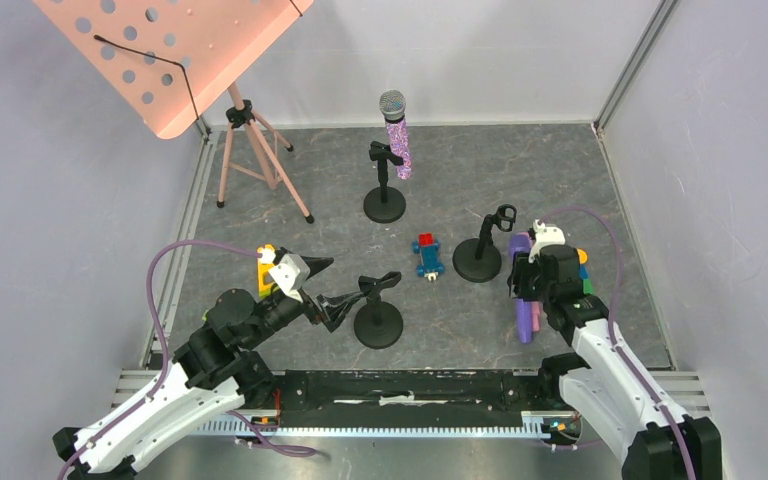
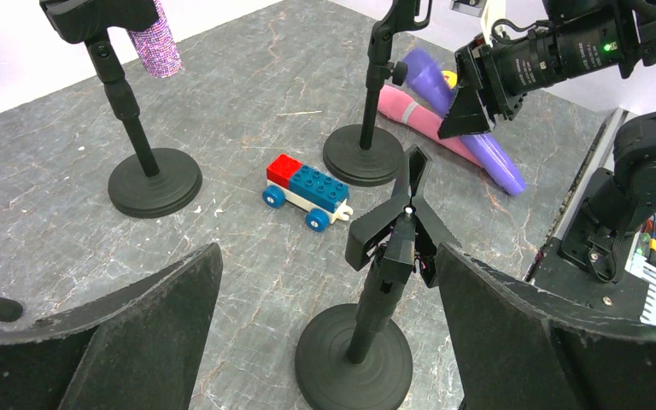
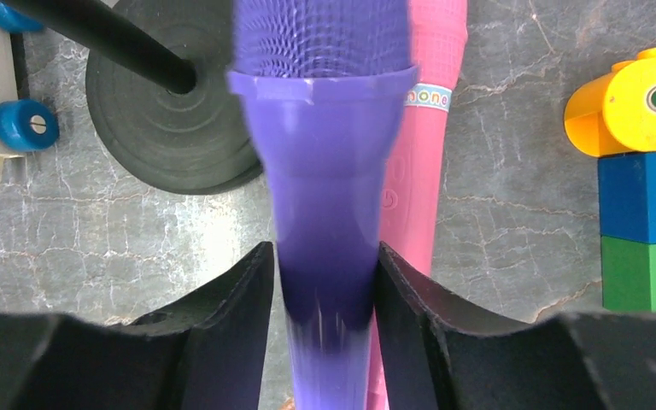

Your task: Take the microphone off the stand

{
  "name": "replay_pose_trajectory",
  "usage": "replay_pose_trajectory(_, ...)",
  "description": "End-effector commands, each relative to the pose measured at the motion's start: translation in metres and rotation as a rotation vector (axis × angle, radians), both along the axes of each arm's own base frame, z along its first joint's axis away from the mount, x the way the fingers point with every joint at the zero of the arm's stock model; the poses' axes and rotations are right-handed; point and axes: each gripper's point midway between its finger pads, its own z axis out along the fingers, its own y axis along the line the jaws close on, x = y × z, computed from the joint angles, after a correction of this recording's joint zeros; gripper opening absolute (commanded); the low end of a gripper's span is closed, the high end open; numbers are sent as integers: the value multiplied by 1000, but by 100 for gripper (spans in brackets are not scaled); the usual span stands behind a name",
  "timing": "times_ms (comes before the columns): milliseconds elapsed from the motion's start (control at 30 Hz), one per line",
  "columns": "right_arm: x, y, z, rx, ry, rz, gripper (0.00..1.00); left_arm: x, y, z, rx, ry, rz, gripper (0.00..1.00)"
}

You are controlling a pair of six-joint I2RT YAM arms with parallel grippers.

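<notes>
Your right gripper is clamped on the purple mic, held low near the right edge of the desk. The mic sits just beside the pink mic and is clear of the empty stand. Your left gripper is spread wide, facing the front stand.

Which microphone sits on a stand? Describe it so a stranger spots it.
Start at the pink music stand at the far left; just right of its tripod is a black round-based stand. The microphone clipped there is glittery purple with a grey mesh head; the two nearer stands have empty clips.
</notes>
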Motion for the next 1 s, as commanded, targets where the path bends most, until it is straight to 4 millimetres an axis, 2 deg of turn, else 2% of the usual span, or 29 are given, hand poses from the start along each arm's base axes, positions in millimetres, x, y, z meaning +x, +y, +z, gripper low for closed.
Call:
replay_pose_trajectory(0, 22, 1, 13, 22, -121, -18, 52, 0, 0, 12, -46, 0, 3, 100)
replay_pose_trajectory(300, 25, -6, 0, 8, -142, -65, 49, -1, 0, 13, -46, 0, 3, 100)
replay_pose_trajectory(467, 26, -3, 3, 28, -168, -54, 45, -1, -1, 14, -49, 4, -1, 100)
replay_pose_trajectory(533, 25, -8, 3, 13, -161, -79, 45, -2, 0, 15, -53, 2, -3, 100)
replay_pose_trajectory(700, 26, -18, 27, -8, -219, -130, 46, -3, 0, 16, -58, 6, -6, 100)
replay_pose_trajectory(733, 26, -13, 32, 13, -240, -106, 46, -3, 0, 17, -61, 6, -5, 100)
replay_pose_trajectory(833, 24, 27, 48, 147, -280, 90, 47, -3, -1, 17, -63, 4, -6, 100)
replay_pose_trajectory(867, 23, 34, 48, 182, -265, 107, 47, -3, -1, 18, -64, 4, -8, 100)
replay_pose_trajectory(967, 22, 36, 35, 193, -184, 96, 45, -3, -2, 19, -65, 4, -11, 100)
